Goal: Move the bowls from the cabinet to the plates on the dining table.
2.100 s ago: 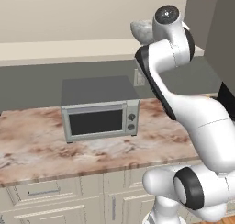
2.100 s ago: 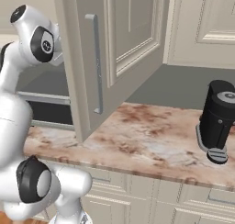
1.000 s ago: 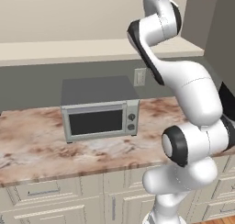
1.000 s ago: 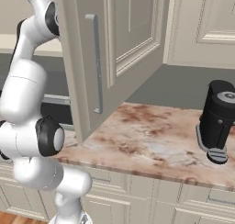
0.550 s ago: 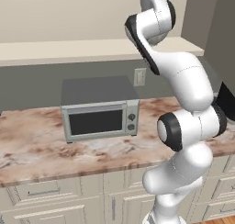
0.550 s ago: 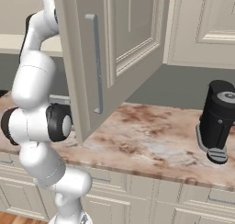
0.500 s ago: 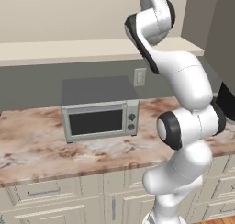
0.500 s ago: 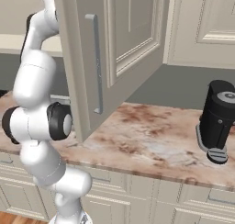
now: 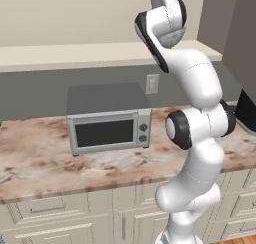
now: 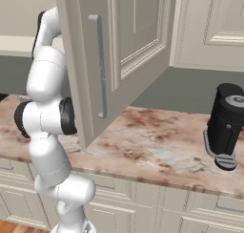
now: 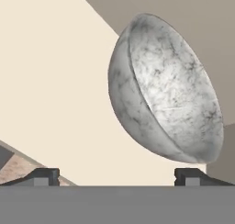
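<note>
Stone-look bowl (image 11: 160, 90) sits just ahead of the gripper (image 11: 117, 175), offset right; jaws spread wide, holding nothing.

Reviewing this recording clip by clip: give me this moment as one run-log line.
phase: reaching into cabinet | gripper: open, empty | target: bowl ahead of fingertips, not gripped | cabinet door: open | on counter: microwave

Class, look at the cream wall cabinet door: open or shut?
Open: the cabinet door swings out over the marble counter, its edge facing the arm.
</note>
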Tool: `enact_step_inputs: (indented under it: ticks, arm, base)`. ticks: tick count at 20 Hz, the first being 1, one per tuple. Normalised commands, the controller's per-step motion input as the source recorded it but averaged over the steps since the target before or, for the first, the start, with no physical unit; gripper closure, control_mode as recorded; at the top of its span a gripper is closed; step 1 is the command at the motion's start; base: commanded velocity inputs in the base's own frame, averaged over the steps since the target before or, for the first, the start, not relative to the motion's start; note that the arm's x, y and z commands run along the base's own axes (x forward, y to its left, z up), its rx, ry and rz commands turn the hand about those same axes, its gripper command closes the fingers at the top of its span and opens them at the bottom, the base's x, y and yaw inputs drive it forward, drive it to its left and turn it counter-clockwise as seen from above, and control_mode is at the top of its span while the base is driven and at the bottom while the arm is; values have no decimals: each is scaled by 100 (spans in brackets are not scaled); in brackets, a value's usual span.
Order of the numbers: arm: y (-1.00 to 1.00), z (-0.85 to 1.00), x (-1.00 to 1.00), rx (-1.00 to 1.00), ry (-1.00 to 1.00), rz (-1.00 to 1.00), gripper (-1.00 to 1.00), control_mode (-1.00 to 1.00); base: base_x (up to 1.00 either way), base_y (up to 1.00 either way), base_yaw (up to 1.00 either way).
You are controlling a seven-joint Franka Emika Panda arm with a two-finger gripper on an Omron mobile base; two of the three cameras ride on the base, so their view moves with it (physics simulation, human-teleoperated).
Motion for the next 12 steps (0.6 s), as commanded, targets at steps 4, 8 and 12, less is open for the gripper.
enact_step_inputs:
  ticks: [4, 8, 12]
  arm:
    - [-8, -21, 38, -12, 4, 3, -100, -100]
    - [-7, -11, 34, -12, 2, 4, -100, -100]
    - [-9, -1, 32, -10, 1, 4, -100, -100]
  base:
    - [0, 0, 0]
    - [0, 0, 0]
    - [0, 0, 0]
